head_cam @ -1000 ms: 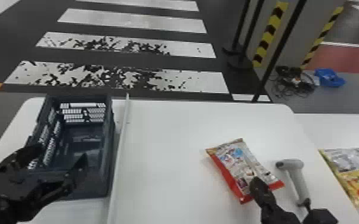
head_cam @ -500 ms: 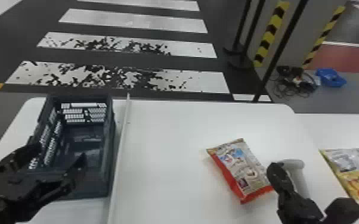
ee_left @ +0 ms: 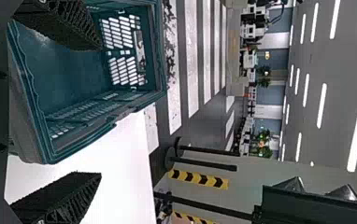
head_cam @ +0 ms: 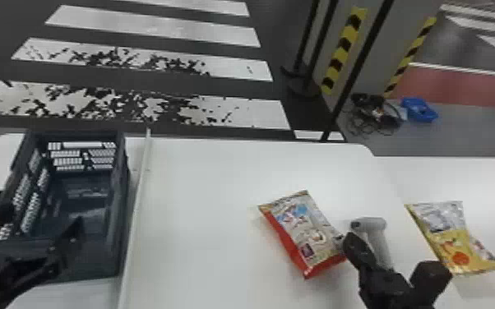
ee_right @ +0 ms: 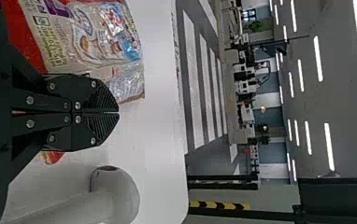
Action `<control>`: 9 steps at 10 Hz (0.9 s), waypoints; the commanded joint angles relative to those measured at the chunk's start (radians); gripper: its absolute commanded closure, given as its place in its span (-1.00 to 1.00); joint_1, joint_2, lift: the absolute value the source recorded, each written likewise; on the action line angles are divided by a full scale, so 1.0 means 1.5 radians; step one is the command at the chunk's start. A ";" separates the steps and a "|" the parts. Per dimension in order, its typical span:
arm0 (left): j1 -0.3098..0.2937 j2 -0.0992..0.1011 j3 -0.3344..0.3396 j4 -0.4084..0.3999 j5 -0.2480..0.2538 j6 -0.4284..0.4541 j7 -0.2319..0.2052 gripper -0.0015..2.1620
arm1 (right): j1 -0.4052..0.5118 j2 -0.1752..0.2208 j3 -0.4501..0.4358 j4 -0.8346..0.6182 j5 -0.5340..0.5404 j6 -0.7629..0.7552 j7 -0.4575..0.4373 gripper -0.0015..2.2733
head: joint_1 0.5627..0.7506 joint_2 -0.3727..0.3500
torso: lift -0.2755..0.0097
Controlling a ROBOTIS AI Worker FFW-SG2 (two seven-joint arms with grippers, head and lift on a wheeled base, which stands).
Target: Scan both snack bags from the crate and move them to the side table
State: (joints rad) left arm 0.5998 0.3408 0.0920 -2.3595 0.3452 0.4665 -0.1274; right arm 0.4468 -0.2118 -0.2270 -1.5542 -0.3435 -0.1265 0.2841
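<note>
- Right claw [head_cam: 351, 240]: its two black fingers are pressed together, tips meeting, with nothing gripped between them. It is low over the right part of the main worktop [head_cam: 201, 230], between the red-edged bag and the scanner as its wrist view shows them. Whether it touches the bag is unclear.
- Left claw [head_cam: 37, 220]: its fingers are spread wide and hold nothing. It is at the near end of the crate; in its wrist view, one ridged finger overlaps the crate's opening and the other has white worktop behind it.
- Red-edged snack bag [head_cam: 304, 230]: lying flat on the main worktop, right of centre, set at a slant. Its front is pale with small coloured pictures, and red runs along its left and near edges.
- Yellow and silver snack bag [head_cam: 450, 238]: lying on the side table [head_cam: 489, 176], a white surface adjoining the main worktop on the right.
- Scanner [head_cam: 370, 224]: pale grey, with a rounded head and a long handle, on the main worktop between the two bags. The right claw partly covers its handle in the head view.
- Crate [head_cam: 121, 197]: dark blue-green plastic with slotted walls, open at the top, at the left end of the main worktop.
- White strip [head_cam: 135, 213]: a long, thin bar running from the far edge of the worktop towards the near side, just right of the crate.
- Floor beyond: broad white crossing stripes [head_cam: 156, 31] on dark ground, with a blue object [head_cam: 419, 110] and tangled cables [head_cam: 372, 115] farther right.
</note>
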 commanded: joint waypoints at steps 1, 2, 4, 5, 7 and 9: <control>-0.001 0.000 0.000 0.003 0.000 -0.003 -0.001 -0.98 | 0.001 0.002 0.016 0.021 0.006 -0.012 0.004 0.97 | 0.41 -0.57 | 0.26; -0.001 -0.001 0.001 0.003 0.000 -0.005 -0.002 -0.98 | 0.003 0.005 0.024 0.023 0.006 -0.018 0.004 0.97 | 0.41 -0.54 | 0.26; -0.002 0.000 0.002 0.004 0.001 -0.005 -0.001 -0.98 | 0.007 0.008 0.035 0.022 0.004 -0.033 0.002 0.97 | 0.41 -0.50 | 0.26; -0.004 0.002 0.003 0.005 0.001 -0.005 -0.001 -0.98 | 0.007 0.008 0.035 0.021 0.004 -0.033 0.000 0.97 | 0.41 -0.47 | 0.26; -0.006 0.004 0.002 0.009 0.003 -0.005 -0.001 -0.98 | 0.008 0.008 0.035 0.012 0.005 -0.031 -0.004 0.97 | 0.41 -0.45 | 0.26; -0.008 0.009 0.003 0.009 0.008 -0.005 -0.001 -0.98 | 0.007 0.007 0.026 -0.021 0.005 -0.020 -0.009 0.97 | 0.41 -0.45 | 0.26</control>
State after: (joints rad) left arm 0.5876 0.3511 0.0959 -2.3449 0.3542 0.4595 -0.1288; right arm 0.4595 -0.2000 -0.1832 -1.5654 -0.3368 -0.1689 0.2702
